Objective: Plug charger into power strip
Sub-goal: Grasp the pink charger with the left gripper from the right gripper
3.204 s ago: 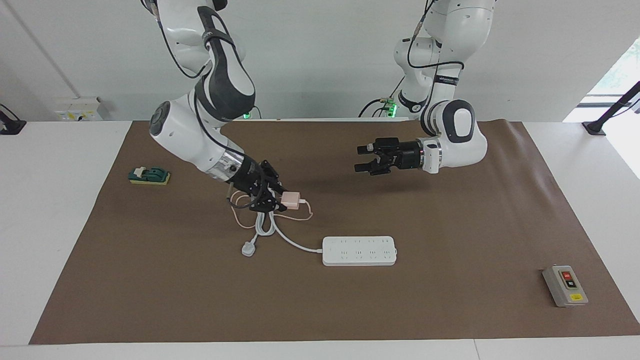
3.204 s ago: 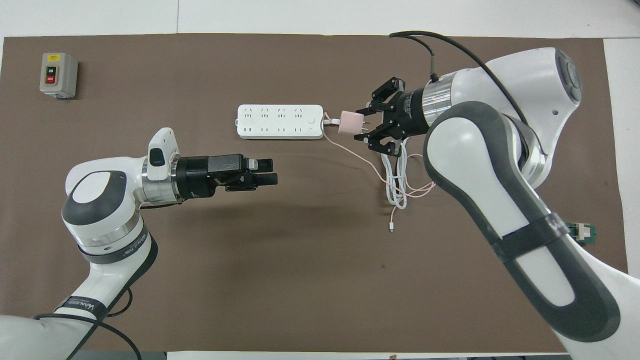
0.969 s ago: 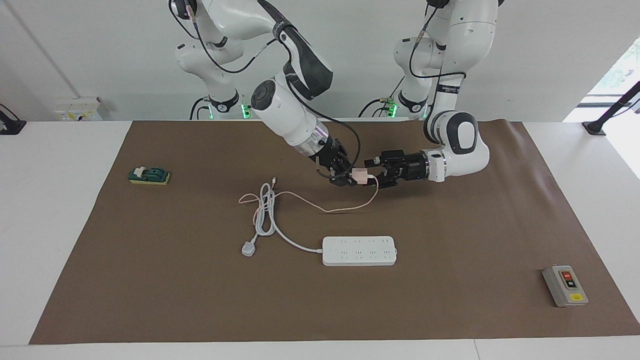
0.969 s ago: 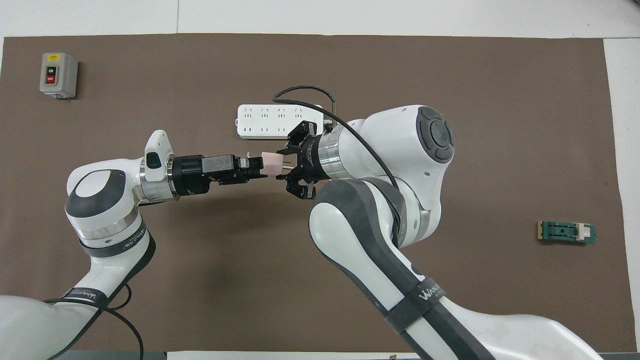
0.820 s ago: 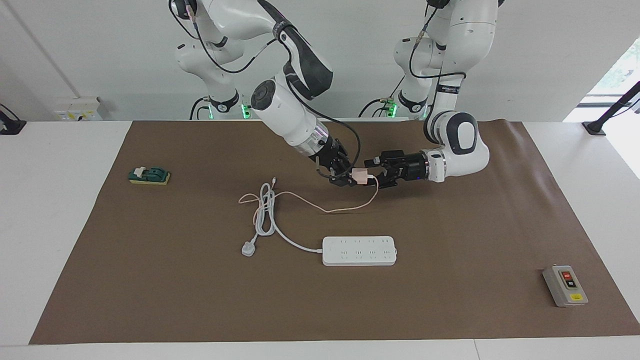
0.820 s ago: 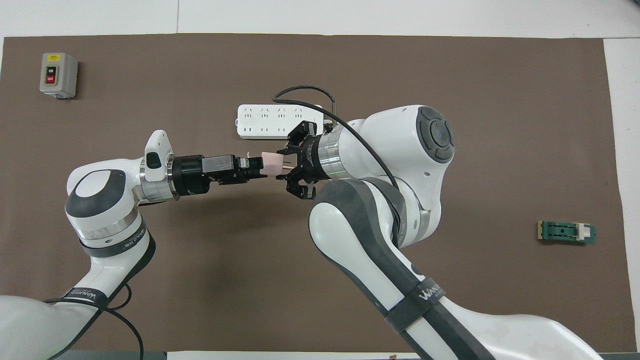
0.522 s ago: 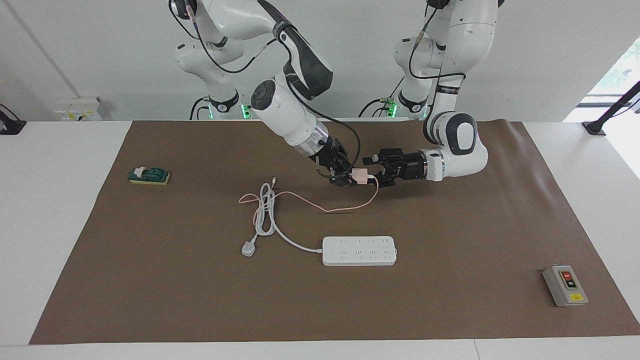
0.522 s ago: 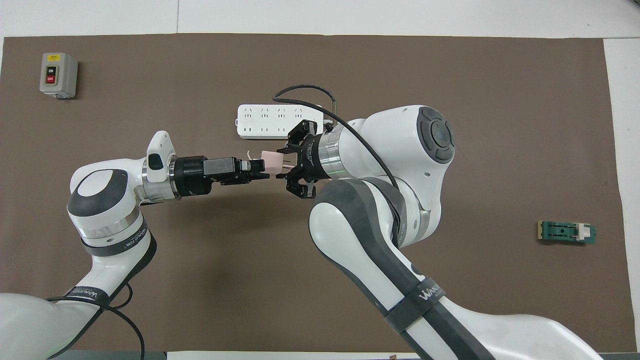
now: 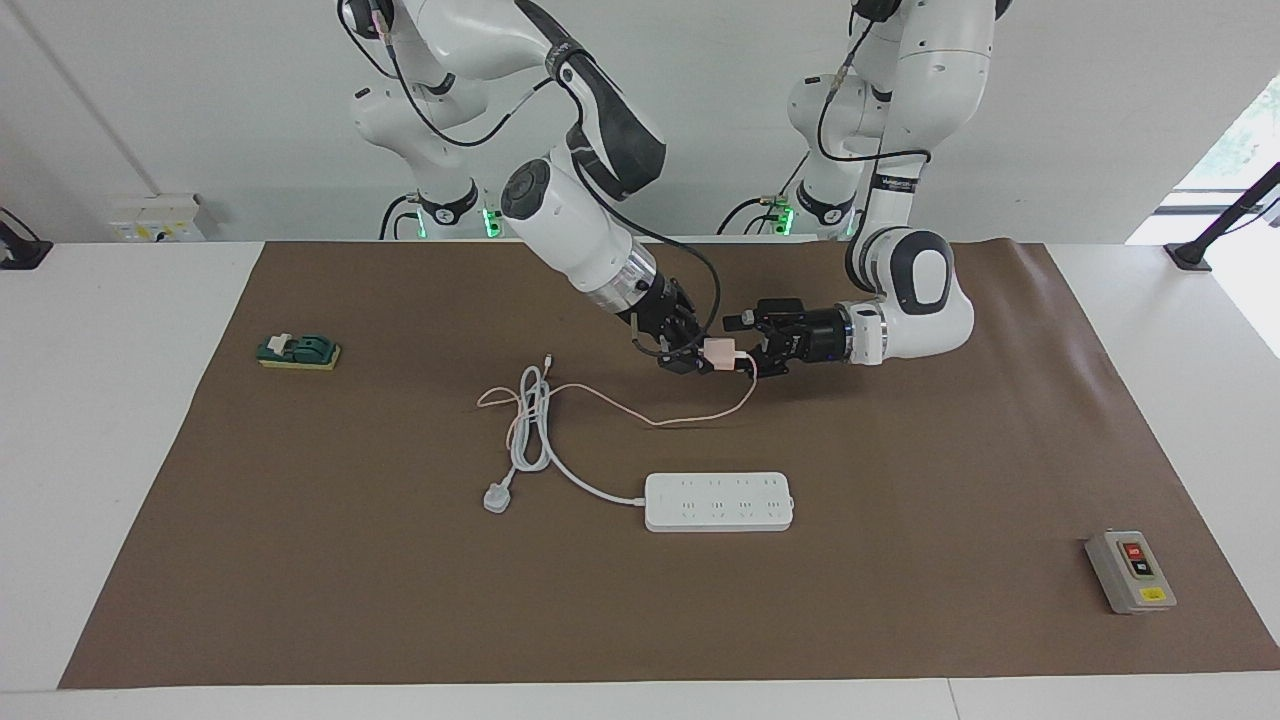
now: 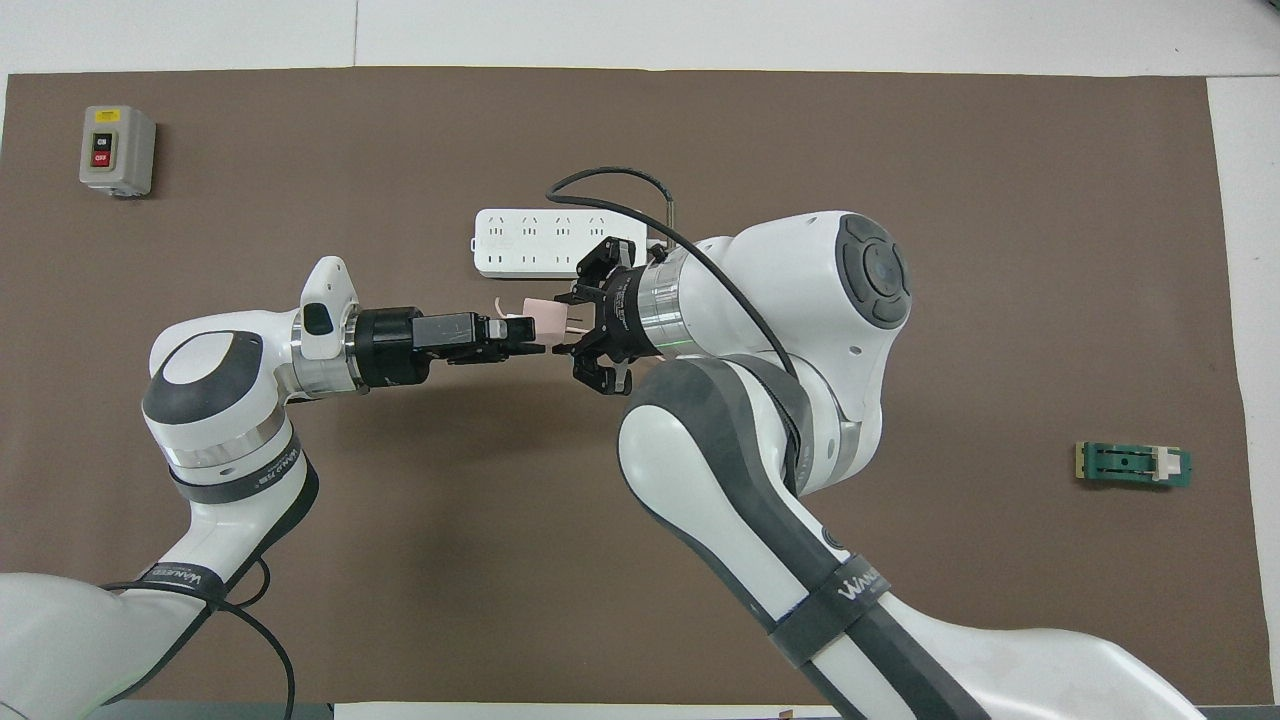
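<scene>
Charger (image 9: 719, 351): small pink cube, judged light, rigid, smooth-sided; held in the air between both grippers, clamped by right gripper (image 9: 694, 358). Left gripper (image 9: 752, 351) spread wide around it. Best gripped on flat sides. Power strip (image 9: 719, 501) unoccupied.

r gripper (image 9: 697, 358) carried charger (image 9: 720, 351) sideways through the air, away from white cord coil (image 9: 530, 432), to mid-air over mat's middle. pink cable (image 9: 640, 408) now stretched out, trailing from cube. l gripper (image 9: 752, 352) moved in from its own side, fingers now flanking charger, apart.
</scene>
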